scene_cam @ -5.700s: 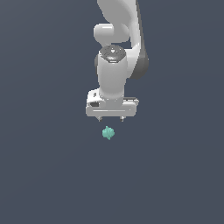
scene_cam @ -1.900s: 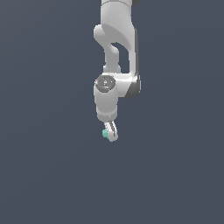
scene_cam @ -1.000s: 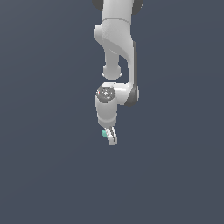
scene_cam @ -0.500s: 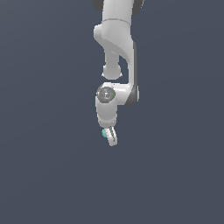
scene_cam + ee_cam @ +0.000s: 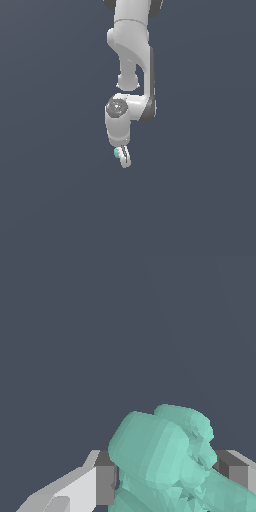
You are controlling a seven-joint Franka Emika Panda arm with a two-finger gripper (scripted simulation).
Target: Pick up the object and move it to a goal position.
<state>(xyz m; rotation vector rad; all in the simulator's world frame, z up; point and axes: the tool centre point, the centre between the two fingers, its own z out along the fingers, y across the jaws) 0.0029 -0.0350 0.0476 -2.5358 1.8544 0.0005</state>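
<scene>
The object is a tiny teal-green lumpy blob [image 5: 117, 153], held between the fingers of my white gripper [image 5: 123, 157] in the exterior view. The gripper is turned edge-on there, so one finger hides most of the blob. In the wrist view the blob [image 5: 167, 461] fills the space between the two grey finger pads [image 5: 105, 483], which press on its sides. The gripper is shut on the object and holds it above the plain dark grey ground.
The white arm [image 5: 132, 55] comes down from the top of the exterior view. Around it is only flat dark grey ground, with no other objects or goal marker showing.
The arm has turned edge-on, come down onto the blob and closed on it. Over the last second the gripper with the blob has moved a little to the left.
</scene>
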